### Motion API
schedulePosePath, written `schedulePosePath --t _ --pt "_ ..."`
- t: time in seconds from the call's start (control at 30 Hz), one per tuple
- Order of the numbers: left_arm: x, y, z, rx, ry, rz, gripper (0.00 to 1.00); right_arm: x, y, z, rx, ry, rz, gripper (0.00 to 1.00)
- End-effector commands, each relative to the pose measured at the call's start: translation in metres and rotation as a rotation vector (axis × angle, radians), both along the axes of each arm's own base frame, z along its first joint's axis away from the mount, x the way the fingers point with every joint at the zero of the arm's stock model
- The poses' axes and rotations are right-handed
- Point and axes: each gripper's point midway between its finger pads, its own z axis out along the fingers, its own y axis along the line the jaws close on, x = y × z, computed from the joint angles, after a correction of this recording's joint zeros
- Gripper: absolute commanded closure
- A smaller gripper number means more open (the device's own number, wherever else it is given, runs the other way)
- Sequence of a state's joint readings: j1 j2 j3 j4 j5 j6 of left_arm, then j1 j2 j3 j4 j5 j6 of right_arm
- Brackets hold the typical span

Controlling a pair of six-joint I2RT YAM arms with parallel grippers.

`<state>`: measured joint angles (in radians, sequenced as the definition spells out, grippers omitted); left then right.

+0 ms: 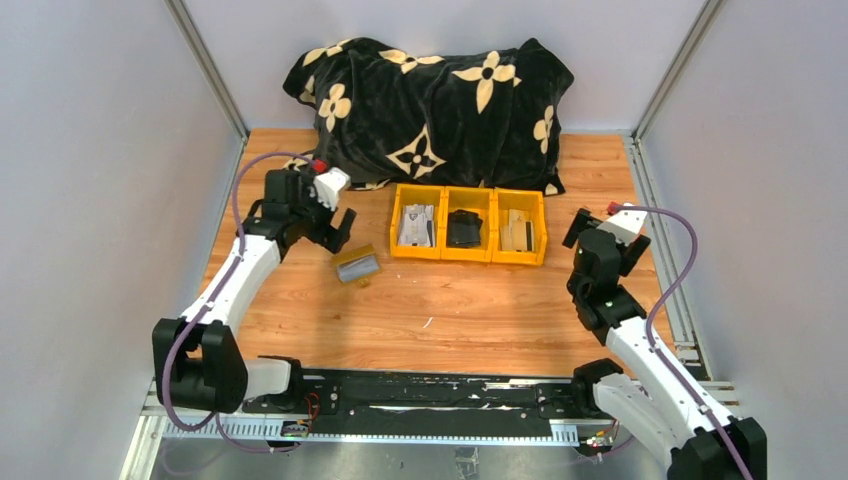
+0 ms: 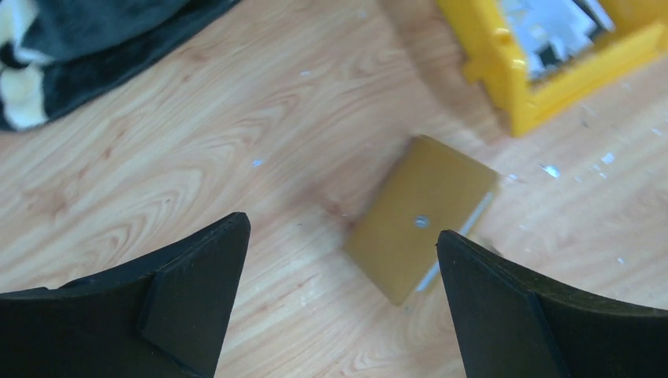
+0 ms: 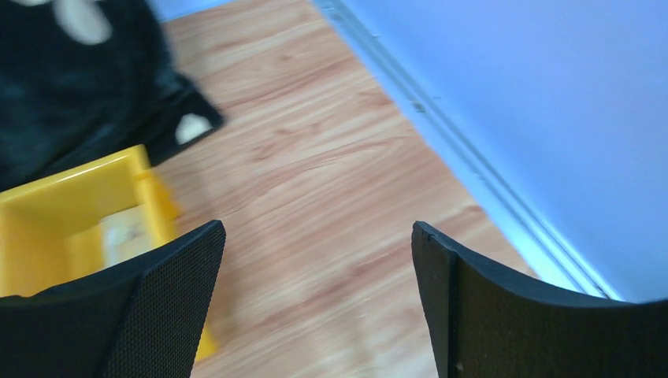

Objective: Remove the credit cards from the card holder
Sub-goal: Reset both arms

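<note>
The card holder (image 1: 357, 265) lies flat on the wooden table, left of the yellow bins. In the left wrist view its mustard flap with the snap button (image 2: 421, 216) faces up, with a silvery edge on the right side. My left gripper (image 1: 338, 231) hovers just behind and left of it, open and empty (image 2: 343, 260); the holder sits near the right finger. Pale whitish-grey credit cards (image 1: 417, 224) lie in the left bin, and they also show in the left wrist view (image 2: 551, 31). My right gripper (image 1: 577, 228) is open and empty (image 3: 315, 268) right of the bins.
Three joined yellow bins (image 1: 468, 256) stand mid-table; the middle one holds a black lump (image 1: 464, 229), the right one a beige item (image 1: 517, 229). A black blanket with cream flowers (image 1: 430, 105) lies behind. A metal rail (image 3: 473, 165) and a wall run close on the right.
</note>
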<state>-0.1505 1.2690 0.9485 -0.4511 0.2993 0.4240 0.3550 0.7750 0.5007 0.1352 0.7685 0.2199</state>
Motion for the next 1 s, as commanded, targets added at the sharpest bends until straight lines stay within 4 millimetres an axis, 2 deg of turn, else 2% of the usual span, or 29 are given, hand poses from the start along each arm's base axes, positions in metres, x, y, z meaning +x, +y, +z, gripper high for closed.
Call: schedulePosePath --t 0.0,0.2,0.4,0.47,0.57,0.7,0.97 --pt "0.029 0.023 0.006 -0.139 -0.086 0.148 0.0 -0.014 -0.056 0.002 -0.022 -0.046 -0.256 0.08" --pt "0.052 0.062 -0.013 -0.197 -0.173 0.354 0.0 -0.023 -0.092 -0.036 -0.013 0.024 -0.378 0.08" --pt "0.05 0.067 -0.04 -0.276 -0.248 0.434 0.0 -0.032 -0.116 -0.071 0.003 0.073 -0.464 0.08" --pt "0.049 0.071 -0.045 -0.28 -0.272 0.468 0.0 -0.031 -0.117 -0.077 -0.006 0.085 -0.468 0.08" --pt "0.047 0.078 -0.048 -0.281 -0.341 0.497 0.0 -0.021 -0.11 -0.076 0.0 0.082 -0.403 0.08" --pt "0.042 0.084 -0.041 -0.295 -0.457 0.523 0.0 -0.018 -0.107 -0.076 -0.01 0.072 -0.368 0.08" --pt "0.012 0.069 -0.032 -0.336 -0.671 0.426 0.0 -0.003 -0.089 -0.101 0.025 0.073 -0.238 0.07"
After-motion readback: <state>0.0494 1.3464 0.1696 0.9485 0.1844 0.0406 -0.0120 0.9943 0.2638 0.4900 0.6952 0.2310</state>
